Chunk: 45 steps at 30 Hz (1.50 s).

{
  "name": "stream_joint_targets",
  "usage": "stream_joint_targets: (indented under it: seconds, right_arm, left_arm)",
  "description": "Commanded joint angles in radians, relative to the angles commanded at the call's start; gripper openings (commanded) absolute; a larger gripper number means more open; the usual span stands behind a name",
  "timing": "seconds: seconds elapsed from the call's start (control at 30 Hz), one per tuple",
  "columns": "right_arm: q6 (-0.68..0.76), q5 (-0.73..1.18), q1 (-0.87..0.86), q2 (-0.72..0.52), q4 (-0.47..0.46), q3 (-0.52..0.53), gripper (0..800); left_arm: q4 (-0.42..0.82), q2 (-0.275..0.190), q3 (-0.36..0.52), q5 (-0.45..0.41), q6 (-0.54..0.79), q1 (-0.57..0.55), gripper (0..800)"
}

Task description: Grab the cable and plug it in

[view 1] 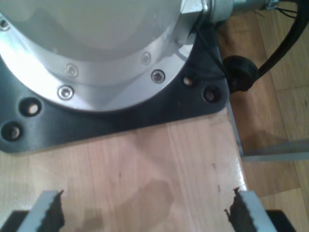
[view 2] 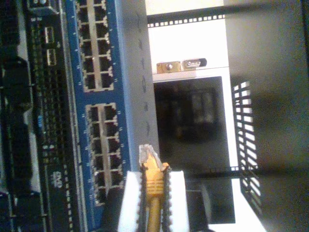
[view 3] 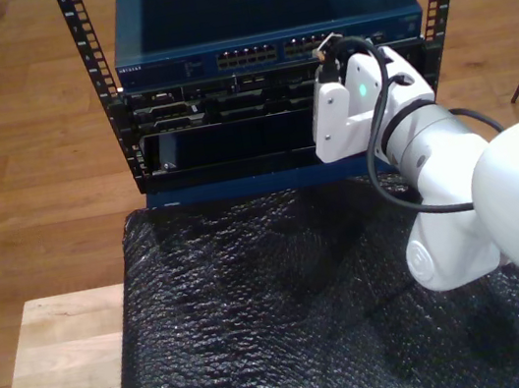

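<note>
**Cable pinched at the boot, plug facing the ports**

My second gripper (view 2: 153, 193) was clamped on the cable (view 2: 153, 186), its toothed pads squeezing the yellow-orange boot just behind the small clear plug (view 2: 147, 153), which stood free beside the blue switch (view 2: 123, 72) and its rows of square sockets. The cable looked light and limp; the plug seemed brittle, its latch easily snapped, so the ribbed rubbery boot was judged the right hold. My first gripper (view 1: 145, 210) hung open over pale glossy wood, near a black base plate (view 1: 145, 111) under a smooth metal flange, holding nothing
</note>
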Motion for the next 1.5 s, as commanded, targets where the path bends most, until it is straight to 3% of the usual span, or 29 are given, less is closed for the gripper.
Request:
stream_joint_targets:
  seconds: [0.37, 1.5]
  right_arm:
    - [-0.048, -0.121, 0.002, 0.084, 0.057, -0.043, 0]
    - [-0.212, -0.330, 0.127, 0.344, 0.473, -0.261, 0]
  left_arm:
    - [0.000, 0.000, 0.000, 0.000, 0.000, 0.000, 800]
    - [0.000, 0.000, 0.000, 0.000, 0.000, 0.000, 800]
